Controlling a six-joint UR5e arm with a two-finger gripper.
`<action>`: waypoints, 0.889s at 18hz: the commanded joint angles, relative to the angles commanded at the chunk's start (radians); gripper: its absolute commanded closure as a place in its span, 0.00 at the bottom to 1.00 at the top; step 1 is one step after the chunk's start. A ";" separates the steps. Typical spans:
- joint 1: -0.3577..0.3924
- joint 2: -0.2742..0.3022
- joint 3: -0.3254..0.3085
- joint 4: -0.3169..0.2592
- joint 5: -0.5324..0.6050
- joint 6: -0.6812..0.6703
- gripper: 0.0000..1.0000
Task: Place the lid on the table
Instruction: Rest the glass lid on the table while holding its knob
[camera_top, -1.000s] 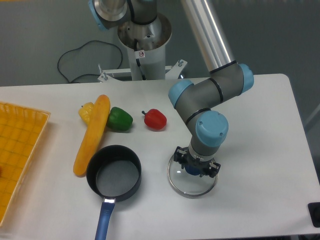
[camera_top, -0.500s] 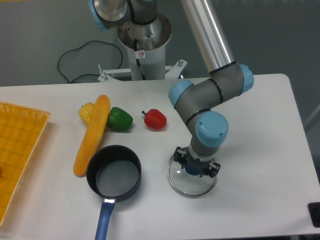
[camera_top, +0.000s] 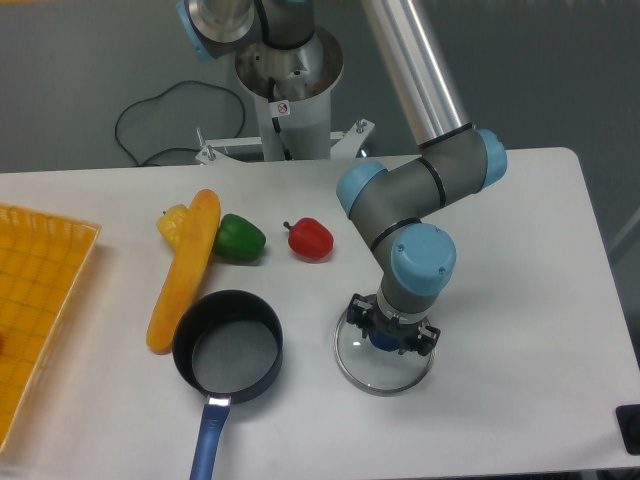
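1. The glass lid (camera_top: 384, 358) is seen lying flat on the white counter (camera_top: 520, 300), just to the right of the black saucepan (camera_top: 228, 346) and apart from it; its silver rim appears to rest fully on the surface.

2. The pincer (camera_top: 391, 336) is positioned directly over the lid's dark blue knob, with its fingers on either side of it. Whether the knob is gripped or has just been let go cannot be told from this view, as the jaw gap is hidden by the wrist.

3. Compared with a second ago, almost nothing is changed: the lid sits at the same spot beside the saucepan, and only a very slight shift of the wrist is noticed. The lowering is therefore judged to be over.

4. For the task, this is taken to mean that the placing is essentially done; what is judged to be left is the release of the knob, if not already made, and a straight lift clear so the lid is not dragged.

5. Beyond the saucepan, a red pepper (camera_top: 310, 238), a green pepper (camera_top: 240, 238) and a long orange vegetable (camera_top: 184, 268) are laid out untouched.
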 joint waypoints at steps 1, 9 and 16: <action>0.000 0.000 0.000 0.000 0.000 -0.002 0.40; -0.002 0.000 0.000 0.000 0.000 -0.002 0.39; -0.002 -0.002 0.002 0.000 0.000 0.000 0.33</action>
